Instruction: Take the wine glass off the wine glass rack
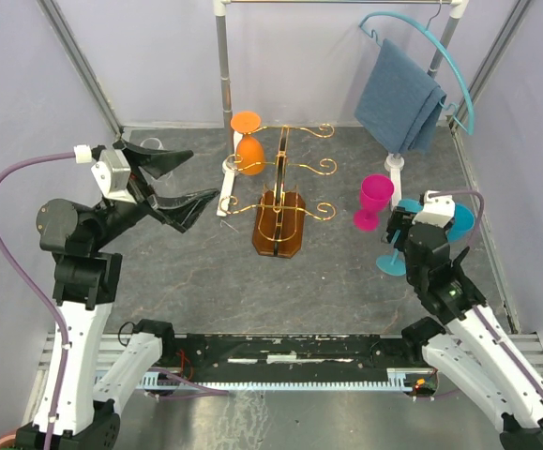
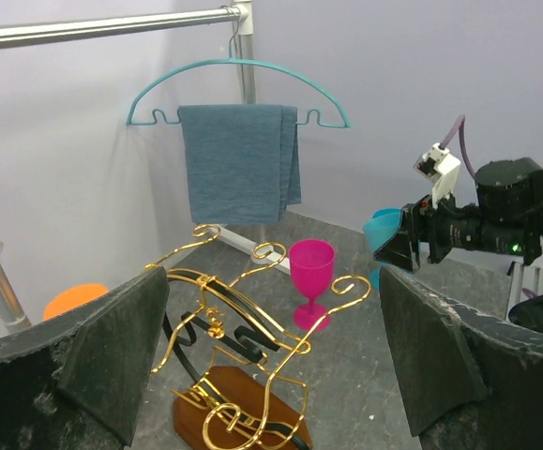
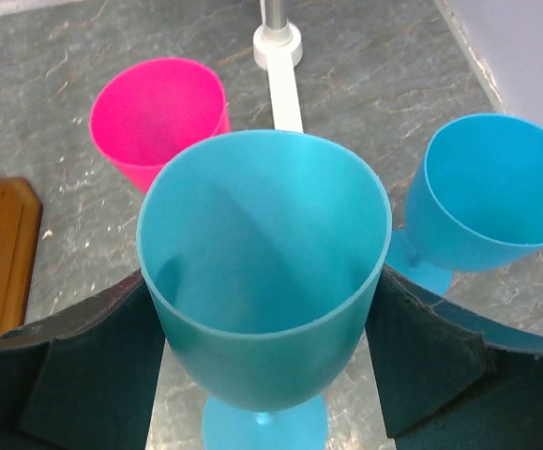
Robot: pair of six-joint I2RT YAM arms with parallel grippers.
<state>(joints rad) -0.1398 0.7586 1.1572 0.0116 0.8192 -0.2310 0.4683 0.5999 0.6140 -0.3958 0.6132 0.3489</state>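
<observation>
While the right gripper (image 3: pixel 264 323) is clasping the bowl of a teal wine glass (image 3: pixel 266 234) in the air near the tabletop's (image 1: pixel 346 291) right edge, the left gripper (image 1: pixel 203 174) is holding its jaws spread wide and empty, facing the wine glass rack (image 1: pixel 280 202) at mid-tabletop. The orange wine glass (image 1: pixel 248 145) is hanging bowl-down, stem upright, from the rack's top arm on the side toward the left edge. It is hanging just beyond the left jaws and nearer the far edge, so the left arm looks better placed.
</observation>
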